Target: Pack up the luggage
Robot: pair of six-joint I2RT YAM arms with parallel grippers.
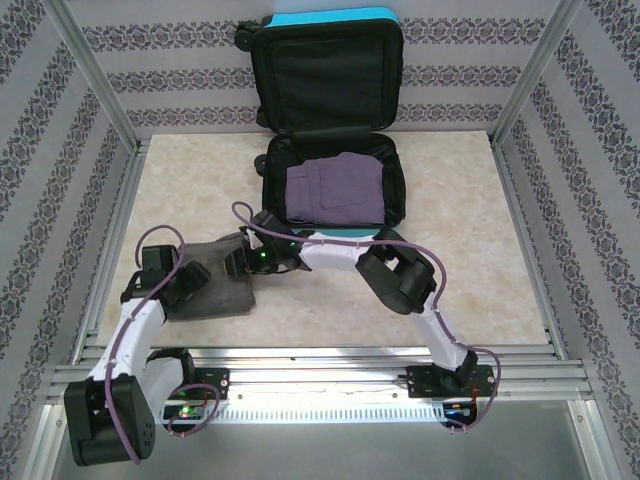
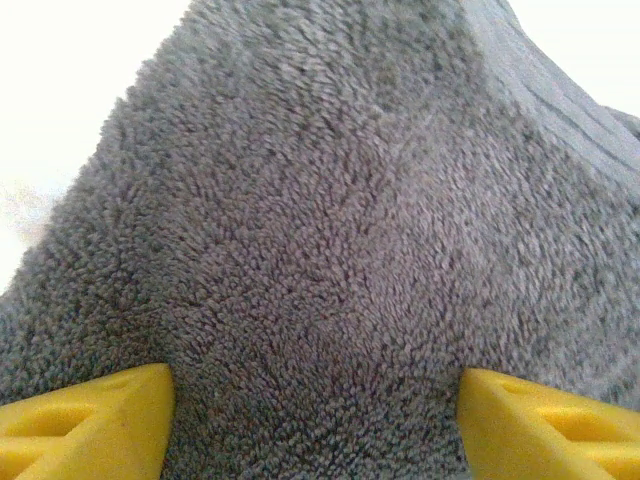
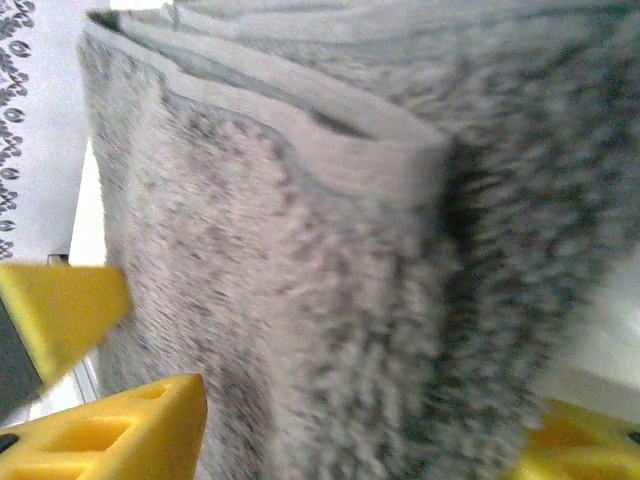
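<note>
The open luggage (image 1: 325,85) lies up-frame of the grey towel (image 1: 225,295), nearest the right tool (image 1: 247,262) straddling the towel's fold, while the left tool (image 1: 195,283) straddles the towel wide-jawed.

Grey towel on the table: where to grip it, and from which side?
Grip the grey towel by its folded right edge, coming from the right, the luggage side, jaws straddling the stacked layers. The layers meet there in one thick edge, so the fold should likely stay together.
</note>
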